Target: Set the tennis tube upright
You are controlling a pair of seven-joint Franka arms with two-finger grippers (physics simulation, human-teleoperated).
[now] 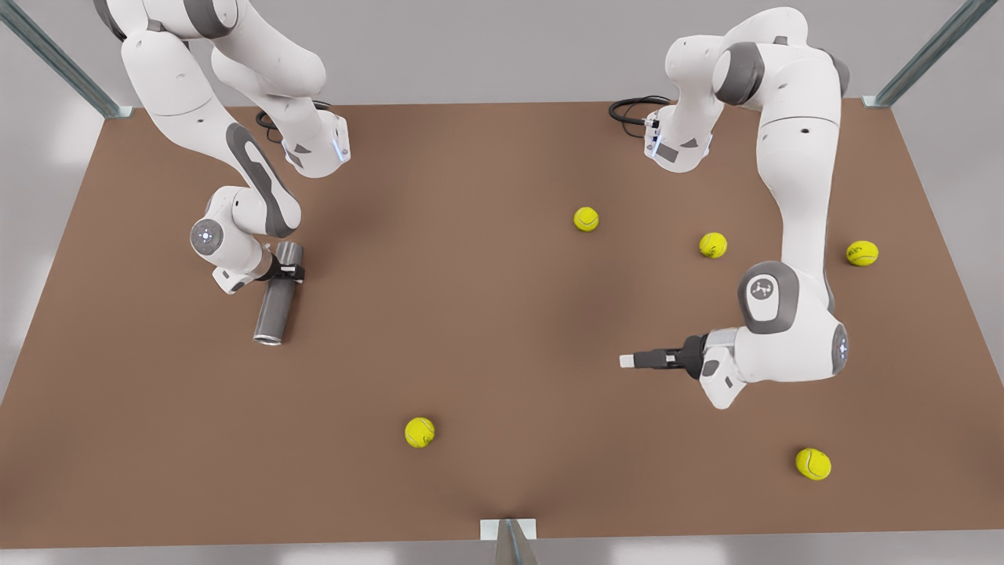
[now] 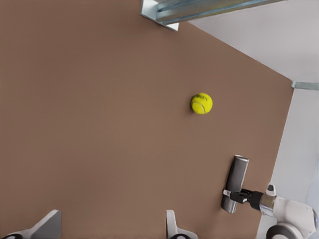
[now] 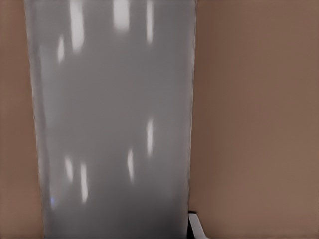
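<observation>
Front view has the tennis tube (image 1: pixel 276 302) lying on the brown table (image 1: pixel 486 329) at that view's left, long axis running near-to-far w/ a slight slant, silvery rim end toward the camera, and the right gripper (image 1: pixel 292 271) clamped across it nearer the plain far end. Right wrist view gives what the front can't: the tube's glossy grey wall (image 3: pixel 114 124) up close, one fingertip (image 3: pixel 197 226) peeking beside it. Left wrist view shows the left gripper (image 2: pixel 112 226) w/ fingers spread wide, holding nothing, over bare table; front view places it (image 1: pixel 627 360) at its right, well apart from the tube, amid scattered yellow balls (image 1: pixel 586 219).
</observation>
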